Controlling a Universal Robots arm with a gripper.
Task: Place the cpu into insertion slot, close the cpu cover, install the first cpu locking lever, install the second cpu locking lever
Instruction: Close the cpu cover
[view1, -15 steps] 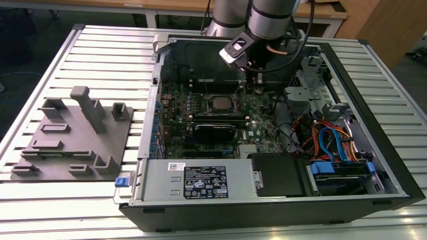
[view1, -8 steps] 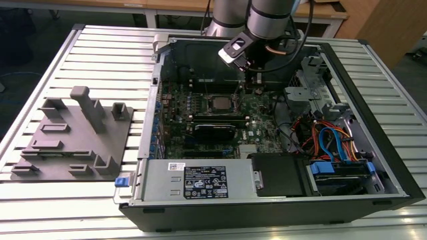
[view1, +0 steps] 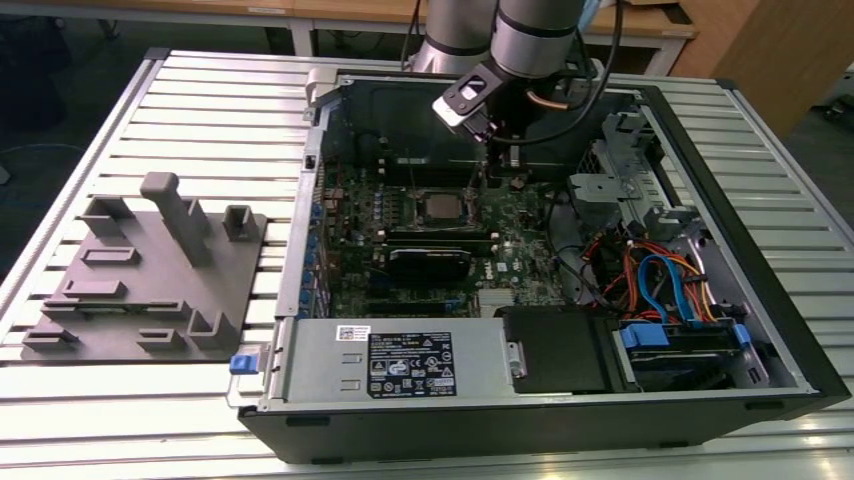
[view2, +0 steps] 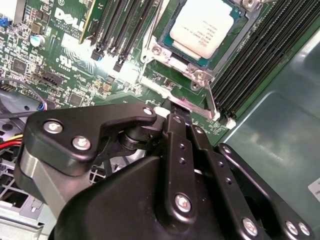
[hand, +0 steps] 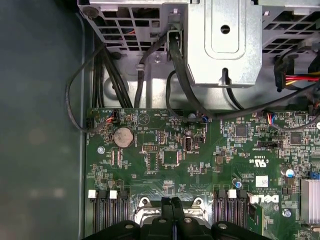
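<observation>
The cpu (view2: 209, 26), a flat square chip with a silver-grey top, lies in its socket on the green motherboard (hand: 165, 150); the exterior view has the cpu (view1: 438, 208) at the board's middle. The silvery cpu cover (view2: 180, 64) frames the chip and lies down flat around it. A thin metal locking lever (view2: 210, 106) runs along the socket's edge. My gripper (view2: 172, 111) is shut, its black fingers pressed together with the tips at that edge of the socket, just beside the lever. The gripper (hand: 172, 201) stands over the socket's rim, and the exterior view has the gripper (view1: 497, 170) behind the chip.
The open computer case (view1: 747, 250) lies on a slatted table. Black memory slots (view2: 132, 27) flank the socket. A drive cage (hand: 225, 40) and cable bundles (view1: 661, 285) crowd one side. A power supply (view1: 400, 362) sits at the front. A grey fixture tray (view1: 147, 275) rests at the exterior view's left.
</observation>
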